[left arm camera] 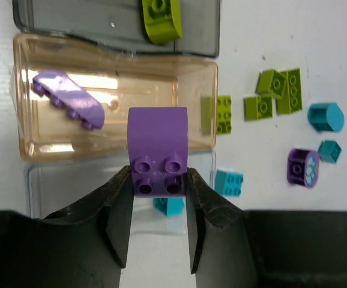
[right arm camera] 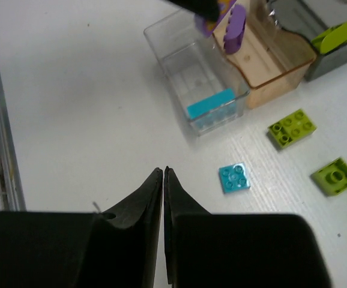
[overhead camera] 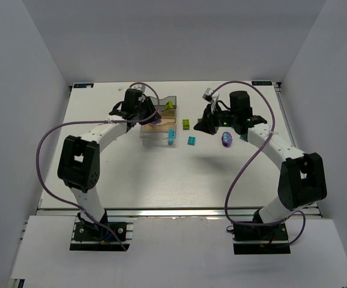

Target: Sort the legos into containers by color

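My left gripper [left arm camera: 158,180] is shut on a purple lego [left arm camera: 158,144] and holds it over the near wall of the amber container [left arm camera: 23,120], where a flat purple lego [left arm camera: 68,99] lies. A lime lego [left arm camera: 161,21] sits in the smoky grey container [left arm camera: 71,18], and a cyan lego [right arm camera: 209,105] in the clear container [right arm camera: 179,36]. My right gripper [right arm camera: 163,171] is shut on nothing, above bare table near a flat cyan lego [right arm camera: 235,178]. From above, the left gripper [overhead camera: 155,120] is at the containers and the right gripper [overhead camera: 206,123] is beside the loose legos.
Loose on the table right of the containers lie lime legos [left arm camera: 278,90], cyan legos [left arm camera: 325,117] and a round purple lego [left arm camera: 303,168]. White walls close in the table [overhead camera: 131,174] on three sides.
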You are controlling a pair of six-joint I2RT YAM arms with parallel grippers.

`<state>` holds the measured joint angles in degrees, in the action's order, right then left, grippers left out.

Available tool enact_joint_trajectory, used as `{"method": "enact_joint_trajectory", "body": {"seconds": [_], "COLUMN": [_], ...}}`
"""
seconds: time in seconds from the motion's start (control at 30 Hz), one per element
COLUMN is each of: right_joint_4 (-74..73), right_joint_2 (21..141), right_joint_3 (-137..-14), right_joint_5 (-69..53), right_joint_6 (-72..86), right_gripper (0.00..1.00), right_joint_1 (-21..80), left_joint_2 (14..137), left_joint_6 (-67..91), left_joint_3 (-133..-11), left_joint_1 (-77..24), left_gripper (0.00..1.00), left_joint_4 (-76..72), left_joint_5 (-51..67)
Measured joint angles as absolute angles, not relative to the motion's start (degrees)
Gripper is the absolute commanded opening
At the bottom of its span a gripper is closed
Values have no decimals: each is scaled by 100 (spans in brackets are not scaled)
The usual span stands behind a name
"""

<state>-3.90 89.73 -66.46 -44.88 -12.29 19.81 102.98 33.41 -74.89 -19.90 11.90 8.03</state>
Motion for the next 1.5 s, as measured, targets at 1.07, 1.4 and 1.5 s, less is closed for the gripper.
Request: {"method": "enact_joint_trajectory", "body": {"seconds": [1.07, 1.4, 1.5], "right_joint_4": [-609, -655, -722], "right_joint_2": [8471, 8468, 8468], "right_joint_3": [-5916, -5916, -5916], "right_joint_5": [-4449, -4189, -3913], "right_joint_6": [-1201, -1212, -1173], "right_gripper": [46, 56, 58], "right_joint_1": [1682, 1645, 1627], "left_joint_2": [11664, 11465, 10995], "left_joint_6": [3345, 3339, 3350], "left_joint_3": [-8871, -8844, -8552], "left_joint_1": [-2311, -2311, -2314], "left_gripper": [60, 47, 14], "left_joint_4": [1457, 1476, 1439], "left_joint_5": [-810, -827, -834]}}
